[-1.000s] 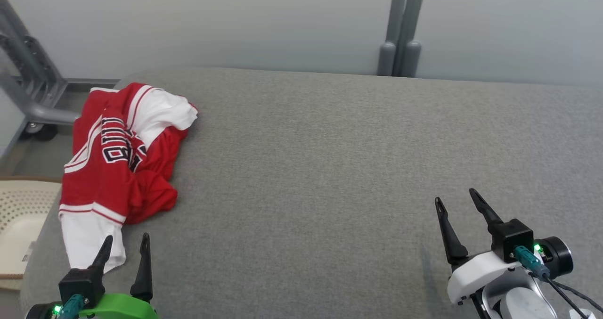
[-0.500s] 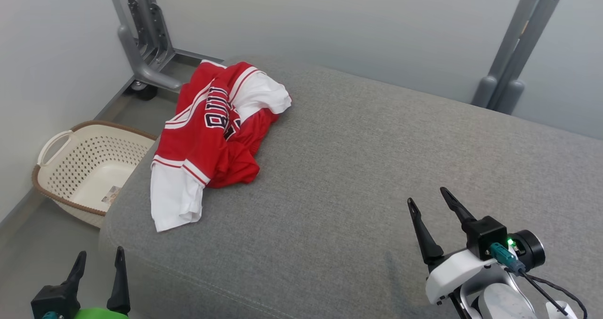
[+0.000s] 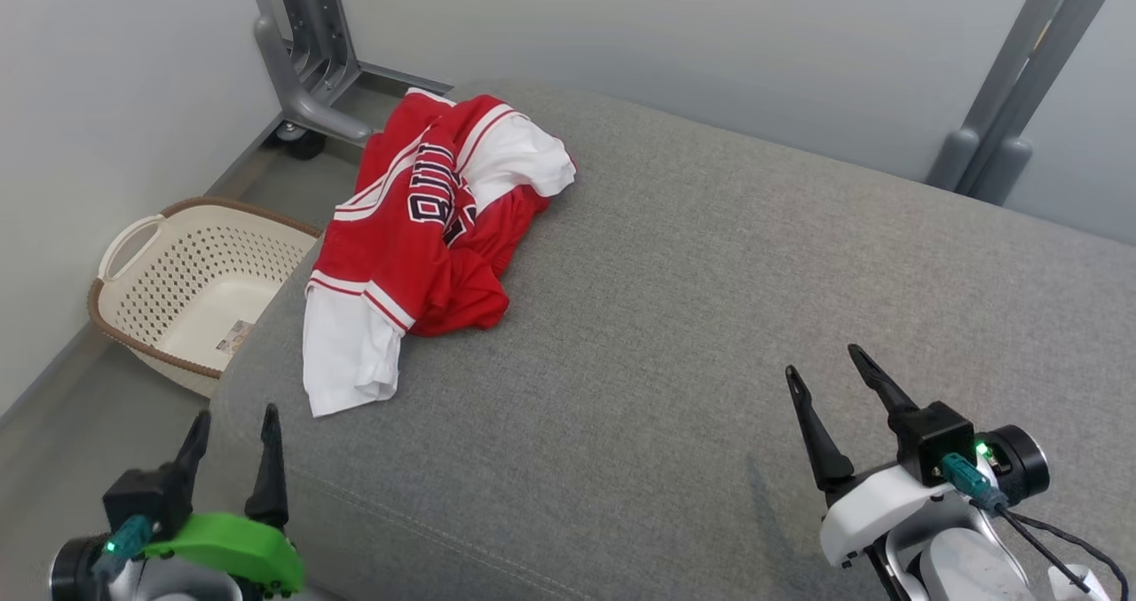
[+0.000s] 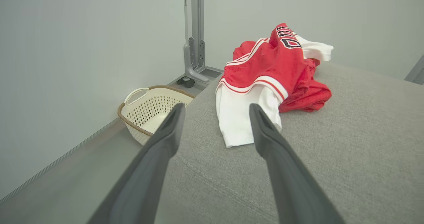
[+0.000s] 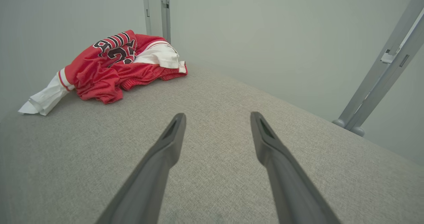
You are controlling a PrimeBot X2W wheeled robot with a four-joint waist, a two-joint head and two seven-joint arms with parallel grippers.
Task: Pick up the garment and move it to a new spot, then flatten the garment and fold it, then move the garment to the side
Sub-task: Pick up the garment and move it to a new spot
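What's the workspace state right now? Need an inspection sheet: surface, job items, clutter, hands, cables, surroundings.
Surface: grey cushion, fabric-covered, smooth, no marks seen.
Job's things: jersey, red and white, crumpled in a heap at the far left corner, with a white part trailing toward the left edge; not yet picked up.
Clutter: nothing seen.
Hands: left hand open, short of the jersey and holding nothing; right hand open over bare cushion, holding nothing.
Cables: black cable at the right wrist, apart from the jersey.
Surroundings: cream basket on the floor to the left; metal stand behind the jersey; pale wall.
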